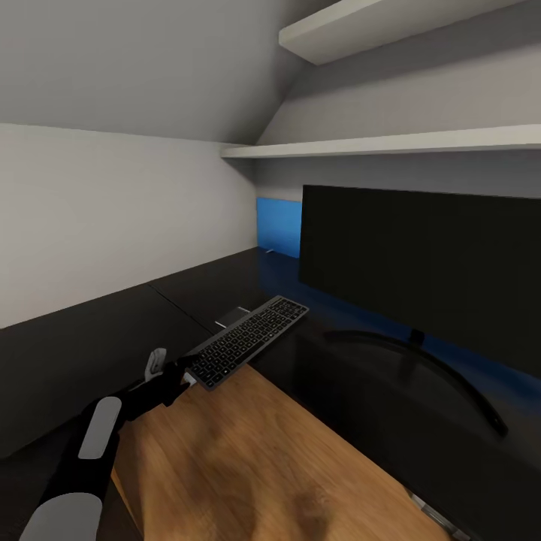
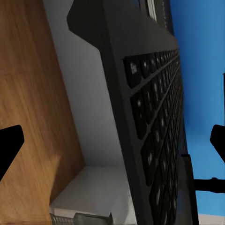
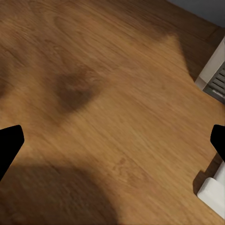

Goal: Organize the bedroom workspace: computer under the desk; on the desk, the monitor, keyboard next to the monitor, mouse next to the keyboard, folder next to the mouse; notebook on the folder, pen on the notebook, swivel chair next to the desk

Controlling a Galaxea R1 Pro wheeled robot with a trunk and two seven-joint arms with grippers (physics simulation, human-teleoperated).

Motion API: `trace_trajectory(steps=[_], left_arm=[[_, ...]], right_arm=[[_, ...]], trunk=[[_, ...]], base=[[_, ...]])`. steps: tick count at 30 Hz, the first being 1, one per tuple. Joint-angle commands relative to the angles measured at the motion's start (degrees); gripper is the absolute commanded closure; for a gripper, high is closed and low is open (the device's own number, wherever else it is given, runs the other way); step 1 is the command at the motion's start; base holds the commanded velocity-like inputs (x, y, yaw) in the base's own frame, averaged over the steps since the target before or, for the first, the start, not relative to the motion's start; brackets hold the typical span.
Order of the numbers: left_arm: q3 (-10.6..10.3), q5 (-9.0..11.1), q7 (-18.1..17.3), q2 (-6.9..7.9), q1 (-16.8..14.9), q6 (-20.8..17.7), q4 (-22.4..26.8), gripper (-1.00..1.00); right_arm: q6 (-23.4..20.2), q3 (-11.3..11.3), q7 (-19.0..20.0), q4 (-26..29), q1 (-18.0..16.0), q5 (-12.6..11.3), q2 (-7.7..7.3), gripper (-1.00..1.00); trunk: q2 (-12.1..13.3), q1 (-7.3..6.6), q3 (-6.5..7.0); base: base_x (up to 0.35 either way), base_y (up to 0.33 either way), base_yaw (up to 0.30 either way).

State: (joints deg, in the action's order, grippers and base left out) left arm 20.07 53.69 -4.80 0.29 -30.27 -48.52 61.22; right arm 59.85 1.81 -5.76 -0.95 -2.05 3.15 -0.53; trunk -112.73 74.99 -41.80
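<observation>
Left gripper (image 1: pixel 174 379) at keyboard's (image 1: pixel 248 340) near end, jaws spread either side of it. Keyboard lies on black worktop (image 1: pixel 90 330), left of monitor (image 1: pixel 421 270), near end jutting over wood floor (image 1: pixel 255 466). Right gripper jaws spread above floor.

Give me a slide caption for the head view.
Left gripper at the keyboard's near end on the black desk, beside the monitor.

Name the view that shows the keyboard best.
Head view: the whole keyboard lies on the black desk before the monitor. Left wrist view shows its keys close up, cropped; right wrist view shows wood floor.
</observation>
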Motion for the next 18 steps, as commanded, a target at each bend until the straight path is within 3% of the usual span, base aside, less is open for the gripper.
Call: trace_trajectory(steps=[1, 18], left_arm=[[0.1, -0.3, -0.4, -0.02, -0.1, -0.3, -0.2, -1.00], [-0.2, -0.4, -0.5, -0.20, -0.1, -0.2, -0.8, -1.00]], right_arm=[[0.2, 0.2, -0.6, -0.1, -0.1, 0.4, 0.00, -1.00], [0.2, 0.2, -0.6, -0.1, -0.1, 0.4, 0.00, -1.00]], trunk=[[0.0, -0.01, -0.05], [0.0, -0.01, -0.05]], base=[[0.000, 0.000, 0.000], [0.000, 0.000, 0.000]])
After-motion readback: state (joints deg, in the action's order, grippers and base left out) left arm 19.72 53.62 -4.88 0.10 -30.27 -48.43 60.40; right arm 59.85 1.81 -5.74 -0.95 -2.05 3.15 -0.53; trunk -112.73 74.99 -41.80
